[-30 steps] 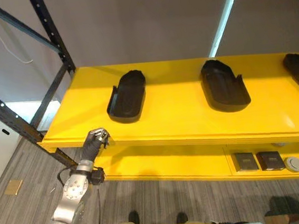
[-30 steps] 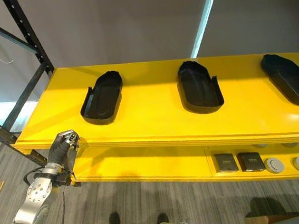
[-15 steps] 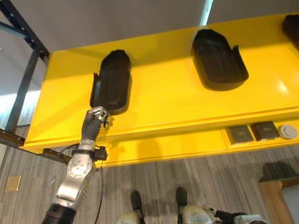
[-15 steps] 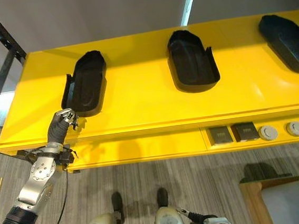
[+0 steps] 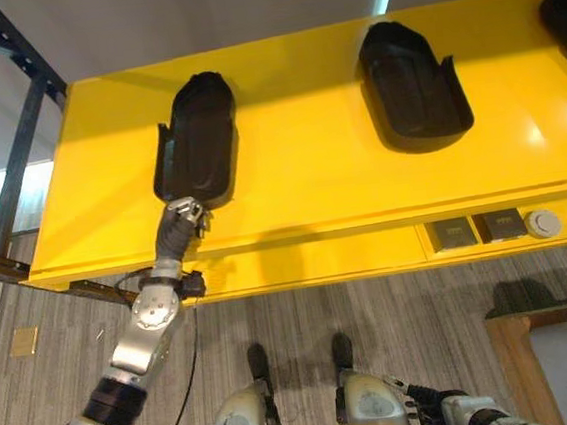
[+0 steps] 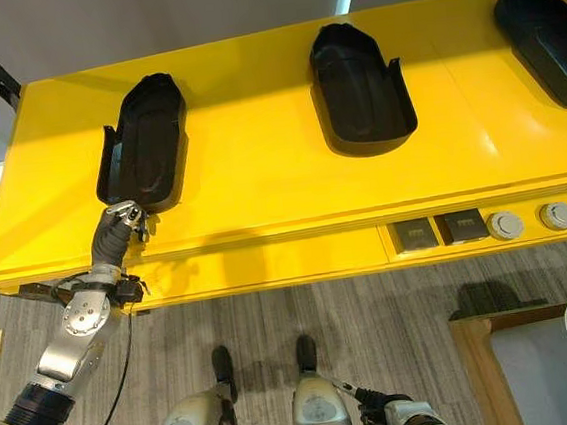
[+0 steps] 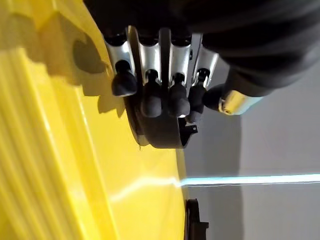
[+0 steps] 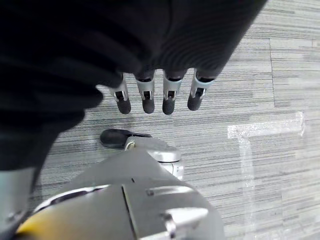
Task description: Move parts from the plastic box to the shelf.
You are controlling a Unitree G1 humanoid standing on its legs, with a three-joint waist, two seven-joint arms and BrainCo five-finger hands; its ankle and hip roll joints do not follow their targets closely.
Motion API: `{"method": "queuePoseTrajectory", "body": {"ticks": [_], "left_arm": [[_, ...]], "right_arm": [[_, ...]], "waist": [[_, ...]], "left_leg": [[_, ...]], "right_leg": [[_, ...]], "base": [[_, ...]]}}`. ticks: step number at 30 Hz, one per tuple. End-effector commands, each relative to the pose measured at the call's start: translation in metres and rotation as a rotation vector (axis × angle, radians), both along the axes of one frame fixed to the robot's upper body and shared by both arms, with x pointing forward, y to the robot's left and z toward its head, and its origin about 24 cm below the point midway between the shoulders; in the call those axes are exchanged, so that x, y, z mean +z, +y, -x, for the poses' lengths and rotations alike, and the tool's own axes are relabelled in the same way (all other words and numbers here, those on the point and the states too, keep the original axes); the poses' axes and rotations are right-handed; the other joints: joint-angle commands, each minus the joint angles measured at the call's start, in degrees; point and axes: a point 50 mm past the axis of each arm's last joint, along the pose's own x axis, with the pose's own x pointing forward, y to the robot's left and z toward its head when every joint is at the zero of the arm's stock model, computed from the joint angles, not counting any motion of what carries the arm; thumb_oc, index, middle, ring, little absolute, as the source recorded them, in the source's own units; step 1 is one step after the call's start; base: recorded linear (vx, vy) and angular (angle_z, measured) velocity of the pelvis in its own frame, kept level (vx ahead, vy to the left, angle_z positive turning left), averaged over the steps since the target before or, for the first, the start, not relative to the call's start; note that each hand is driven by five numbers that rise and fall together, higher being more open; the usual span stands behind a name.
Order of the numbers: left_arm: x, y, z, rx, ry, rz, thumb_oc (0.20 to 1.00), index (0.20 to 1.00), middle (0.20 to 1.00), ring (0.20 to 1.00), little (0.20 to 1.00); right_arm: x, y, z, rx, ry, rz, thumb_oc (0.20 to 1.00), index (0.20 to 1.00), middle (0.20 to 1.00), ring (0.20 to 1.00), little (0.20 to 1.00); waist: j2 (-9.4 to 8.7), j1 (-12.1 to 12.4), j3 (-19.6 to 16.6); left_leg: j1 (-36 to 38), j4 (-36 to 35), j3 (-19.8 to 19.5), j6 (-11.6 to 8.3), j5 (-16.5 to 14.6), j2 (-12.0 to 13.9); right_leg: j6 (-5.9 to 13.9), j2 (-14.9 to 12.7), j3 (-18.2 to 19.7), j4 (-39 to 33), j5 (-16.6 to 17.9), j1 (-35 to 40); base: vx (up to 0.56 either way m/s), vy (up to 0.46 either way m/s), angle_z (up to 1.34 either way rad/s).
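Where the left arm reaches up in the left eye view, the left hand [image 5: 183, 215] meets the near end of a long black moulded plastic part [image 5: 196, 140] lying on the yellow shelf [image 5: 301, 186]; two more black parts [image 5: 411, 85] lie further right. Along the left wrist view, the fingers [image 7: 150, 102] curl around that part's rim [image 7: 160, 132], clasping it. Over grey floor [image 8: 260, 90] in the right wrist view, the right hand [image 8: 160, 95] hangs relaxed and empty.
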Motion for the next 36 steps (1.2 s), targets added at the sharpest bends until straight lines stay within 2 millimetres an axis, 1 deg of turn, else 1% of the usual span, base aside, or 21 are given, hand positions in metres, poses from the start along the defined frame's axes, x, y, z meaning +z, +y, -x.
{"method": "queuePoseTrajectory", "body": {"ticks": [1,4,9,13,17,21,24,25,27,28,29,30,31,34,35,36], "left_arm": [[0.028,0.000,-0.015,0.009,-0.123,-0.021,0.200,0.200,0.200,0.200,0.200],[0.026,0.003,-0.017,0.019,-0.118,-0.053,0.200,0.200,0.200,0.200,0.200],[0.022,0.007,-0.019,0.027,-0.094,-0.054,0.200,0.200,0.200,0.200,0.200],[0.022,0.010,-0.022,0.039,-0.088,-0.070,0.200,0.200,0.200,0.200,0.200],[0.026,0.012,-0.028,0.063,-0.089,-0.061,0.200,0.200,0.200,0.200,0.200],[0.021,0.012,-0.029,0.071,-0.071,-0.049,0.200,0.200,0.200,0.200,0.200],[0.006,0.014,-0.022,0.095,-0.028,0.003,0.200,0.200,0.200,0.200,0.200],[0.006,0.014,-0.022,0.095,-0.028,0.003,0.200,0.200,0.200,0.200,0.200],[-0.002,0.017,-0.014,0.126,-0.027,0.027,0.200,0.200,0.200,0.200,0.200],[-0.011,0.020,-0.006,0.171,-0.014,0.072,0.200,0.200,0.200,0.200,0.200],[-0.019,0.023,0.000,0.213,-0.001,0.072,0.200,0.200,0.200,0.200,0.200],[-0.019,0.023,0.001,0.213,-0.001,0.072,0.200,0.200,0.200,0.200,0.200],[-0.031,0.030,0.008,0.261,0.024,0.057,0.200,0.200,0.200,0.200,0.200],[-0.046,0.039,0.019,0.331,0.072,0.041,0.200,0.200,0.200,0.200,0.200],[-0.062,0.047,0.029,0.378,0.121,-0.004,0.200,0.200,0.200,0.200,0.200],[-0.065,0.049,0.030,0.388,0.132,-0.016,0.200,0.200,0.200,0.200,0.200]], "right_arm": [[-0.005,0.011,0.006,0.043,0.040,-0.016,1.000,1.000,1.000,1.000,1.000],[-0.005,0.010,0.007,0.049,0.040,-0.012,1.000,1.000,1.000,1.000,1.000],[-0.005,0.007,0.011,0.070,0.049,-0.008,1.000,1.000,1.000,1.000,1.000],[-0.004,0.005,0.010,0.078,0.040,-0.003,1.000,1.000,1.000,1.000,1.000],[-0.004,0.007,0.008,0.096,0.029,-0.006,1.000,1.000,1.000,1.000,1.000],[-0.005,0.010,0.012,0.108,0.052,-0.003,1.000,1.000,1.000,1.000,1.000],[-0.008,0.009,0.022,0.094,0.086,0.005,1.000,1.000,1.000,1.000,1.000],[-0.008,0.009,0.022,0.094,0.086,0.005,1.000,1.000,1.000,1.000,1.000],[-0.009,0.007,0.027,0.083,0.102,0.006,1.000,1.000,1.000,1.000,1.000],[-0.010,0.008,0.030,0.076,0.111,0.006,1.000,1.000,1.000,1.000,1.000],[-0.011,0.009,0.032,0.071,0.118,0.004,1.000,1.000,1.000,1.000,1.000],[-0.011,0.009,0.033,0.071,0.118,0.004,1.000,1.000,1.000,1.000,1.000],[-0.012,0.011,0.033,0.059,0.119,0.001,1.000,1.000,1.000,1.000,1.000],[-0.012,0.013,0.032,0.032,0.107,-0.001,1.000,1.000,1.000,1.000,1.000],[-0.012,0.014,0.028,0.010,0.100,-0.008,1.000,1.000,1.000,1.000,1.000],[-0.012,0.015,0.027,0.009,0.099,-0.008,1.000,1.000,1.000,1.000,1.000]], "waist": [[-1.81,-0.7,1.2],[-1.85,-1.0,1.1],[-1.77,-1.4,0.7],[-1.69,-1.8,0.7],[-1.86,-2.4,0.8],[-2.08,-2.4,0.3],[-2.24,-1.7,-1.1],[-2.24,-1.7,-1.1],[-2.28,-1.1,-2.2],[-2.37,-0.3,-3.2],[-2.59,0.3,-4.1],[-2.59,0.3,-4.1],[-3.02,1.2,-5.0],[-3.53,2.3,-5.8],[-3.98,3.2,-6.5],[-4.07,3.3,-6.6]], "left_leg": [[1.3,0.0,2.6,-0.16,-6.1,-1.2],[1.6,0.0,2.8,-0.38,-6.0,-1.0],[2.0,0.0,3.2,-0.61,-5.8,-0.8],[2.2,0.0,3.6,-0.73,-5.6,-0.6],[2.3,0.0,3.9,-0.78,-5.7,-0.4],[2.8,0.0,3.8,-0.78,-6.0,-0.5],[3.9,0.0,3.7,-0.82,-6.3,-0.7],[3.9,0.0,3.6,-0.81,-6.3,-0.7],[4.6,0.0,3.6,-0.80,-6.6,-0.8],[5.2,0.0,3.5,-0.71,-6.9,-1.0],[5.8,0.0,3.3,-0.61,-7.1,-1.1],[5.8,0.0,3.3,-0.61,-7.1,-1.1],[6.5,0.0,3.0,-0.45,-7.3,-1.3],[7.4,0.0,2.4,-0.13,-7.8,-1.4],[8.0,0.0,1.7,0.14,-8.0,-1.6],[8.2,0.0,1.6,0.18,-8.0,-1.7]], "right_leg": [[-1.36,1.5,3.1,0.1,-5.3,0.6],[-1.30,1.5,3.3,0.1,-5.4,0.9],[-1.29,1.5,3.4,0.1,-5.5,1.3],[-1.32,1.5,3.8,0.1,-5.5,1.5],[-1.20,1.6,4.3,0.1,-5.5,1.3],[-1.04,1.5,4.1,0.1,-5.7,1.9],[-0.88,1.2,3.1,0.1,-6.1,3.3],[-0.88,1.2,3.1,0.1,-6.1,3.3],[-0.89,1.0,2.5,0.1,-6.3,4.2],[-0.93,0.8,1.8,0.1,-6.6,5.0],[-0.96,0.6,1.2,0.1,-6.7,5.8],[-0.95,0.6,1.2,0.1,-6.7,5.8],[-1.03,0.4,0.5,0.1,-6.8,6.7],[-1.09,0.2,-0.2,0.1,-7.1,7.8],[-1.13,0.1,-0.6,0.1,-7.1,8.7],[-1.14,0.1,-0.7,0.1,-7.2,8.9]], "base": [[0.00,0.000,0.00],[0.02,0.010,-0.02],[0.02,0.017,-0.02],[0.02,0.033,-0.06],[-0.01,0.013,-0.04],[-0.01,0.001,-0.04],[0.01,0.006,0.03],[0.01,0.007,0.03],[0.00,0.000,0.00],[-0.03,0.020,0.03],[-0.03,0.015,0.08],[-0.06,-0.002,0.14],[-0.06,-0.004,0.19],[-0.07,-0.003,0.17],[-0.03,-0.015,0.09],[-0.04,-0.014,0.27]]}}
